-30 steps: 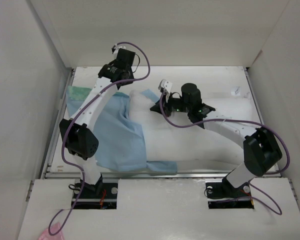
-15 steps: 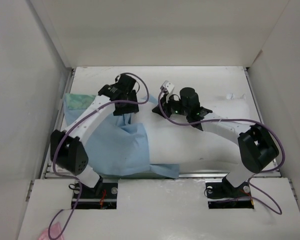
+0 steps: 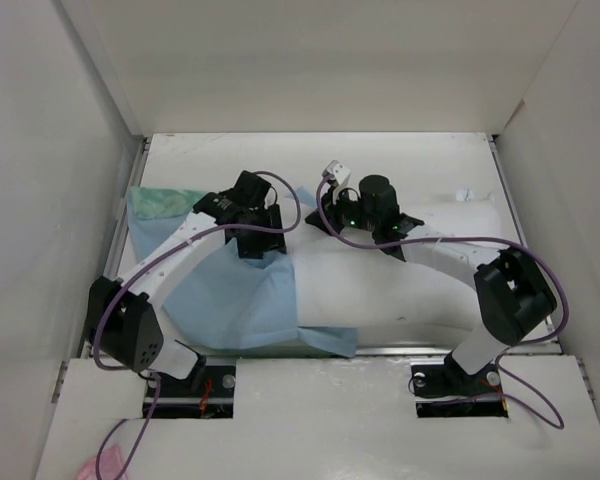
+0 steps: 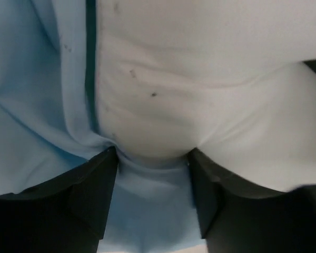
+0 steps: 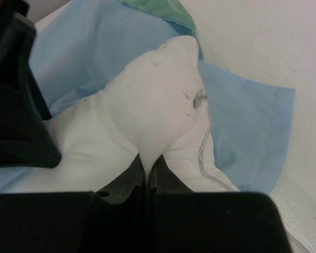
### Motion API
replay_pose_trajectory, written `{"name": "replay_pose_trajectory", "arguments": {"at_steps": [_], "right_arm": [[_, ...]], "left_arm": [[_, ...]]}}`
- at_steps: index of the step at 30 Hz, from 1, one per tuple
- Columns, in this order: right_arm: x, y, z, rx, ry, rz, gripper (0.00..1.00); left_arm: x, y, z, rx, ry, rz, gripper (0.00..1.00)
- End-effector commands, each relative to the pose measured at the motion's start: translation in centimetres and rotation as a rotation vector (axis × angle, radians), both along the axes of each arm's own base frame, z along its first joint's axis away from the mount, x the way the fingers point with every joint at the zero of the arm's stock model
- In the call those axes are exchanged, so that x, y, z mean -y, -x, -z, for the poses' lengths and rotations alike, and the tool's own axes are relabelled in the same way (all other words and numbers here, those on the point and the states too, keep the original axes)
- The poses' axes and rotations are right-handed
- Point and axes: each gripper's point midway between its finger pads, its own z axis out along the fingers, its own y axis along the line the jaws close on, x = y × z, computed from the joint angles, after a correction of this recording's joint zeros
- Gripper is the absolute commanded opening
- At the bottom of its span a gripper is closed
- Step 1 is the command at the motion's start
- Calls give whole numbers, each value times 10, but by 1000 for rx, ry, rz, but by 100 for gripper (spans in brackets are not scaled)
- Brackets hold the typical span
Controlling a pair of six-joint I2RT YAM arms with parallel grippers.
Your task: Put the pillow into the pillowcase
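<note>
The white pillow [image 3: 400,290] lies across the table's middle and right. The pale blue pillowcase [image 3: 230,290] lies over its left end, with its teal-green face [image 3: 160,200] showing at the far left. My left gripper [image 3: 263,243] is at the pillowcase's edge on the pillow. In the left wrist view [image 4: 151,153] its jaws stand partly apart on a thick fold of pillowcase [image 4: 31,105], with the pillow [image 4: 200,79] bulging beyond. My right gripper [image 3: 323,215] is shut on the pillow's far left corner [image 5: 152,100], its jaws [image 5: 148,161] pinched on white fabric. Pillowcase [image 5: 247,116] lies behind that corner.
White walls [image 3: 70,150] close in the table on the left, back and right. A metal rail [image 3: 420,348] runs along the near edge. A small white scrap [image 3: 467,192] lies at the back right. Purple cables loop over both arms.
My left gripper has come down from high at the back onto the pillow's left end. The pillowcase edge has shifted right over the pillow. The right gripper has barely moved.
</note>
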Motion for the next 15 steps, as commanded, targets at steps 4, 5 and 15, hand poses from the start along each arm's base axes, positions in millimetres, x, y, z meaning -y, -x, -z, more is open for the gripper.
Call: {"name": "replay_pose_trajectory", "arguments": {"at_steps": [4, 5, 15], "right_arm": [[8, -2, -4, 1, 11, 41, 0], [10, 1, -3, -2, 13, 41, 0], [29, 79, -39, 210, 36, -96, 0]], "left_arm": [[-5, -19, 2, 33, -84, -5, 0], [-11, -24, -3, 54, -116, -25, 0], [-80, -93, -78, 277, -272, -274, 0]]}}
